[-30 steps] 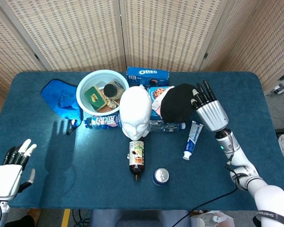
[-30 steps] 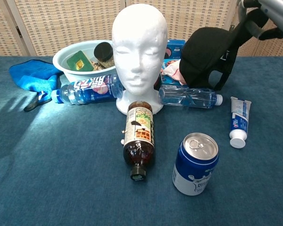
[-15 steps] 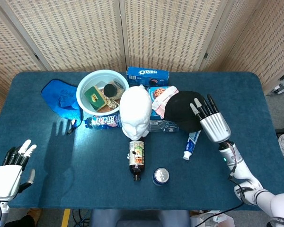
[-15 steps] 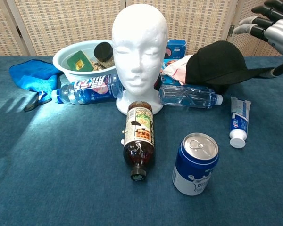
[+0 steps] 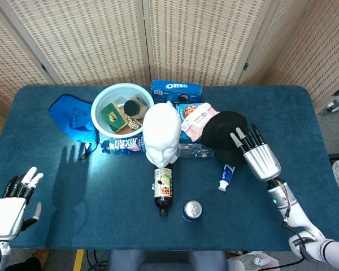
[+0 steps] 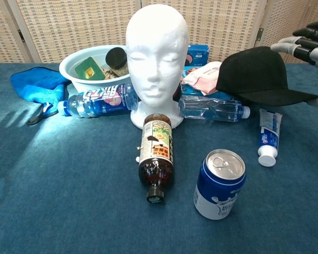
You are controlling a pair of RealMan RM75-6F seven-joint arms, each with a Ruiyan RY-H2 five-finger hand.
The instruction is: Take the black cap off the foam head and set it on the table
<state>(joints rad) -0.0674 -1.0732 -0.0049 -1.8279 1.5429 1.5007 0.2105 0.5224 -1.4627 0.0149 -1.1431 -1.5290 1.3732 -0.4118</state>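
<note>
The white foam head (image 5: 161, 132) (image 6: 156, 53) stands bare at the table's middle. The black cap (image 5: 223, 134) (image 6: 257, 74) lies to its right, crown up, resting partly on a clear water bottle (image 6: 212, 108) and a pink packet, brim pointing right. My right hand (image 5: 259, 155) (image 6: 310, 46) hovers at the cap's right edge with fingers spread and straight, the thumb under the brim's tip and the others above it, not gripping it. My left hand (image 5: 11, 206) hangs at the front left corner, fingers apart, holding nothing.
A toothpaste tube (image 5: 226, 176) lies just in front of the cap. A blue can (image 6: 219, 183) and a brown bottle (image 6: 156, 159) sit in front of the foam head. A pale bowl (image 5: 110, 96), a blue cloth (image 5: 70, 116) and an Oreo box (image 5: 176, 89) fill the back.
The right hand lowered the cap from an upright tilt down beside the foam head, then let go and drew back towards the front right. The left hand stayed still.
</note>
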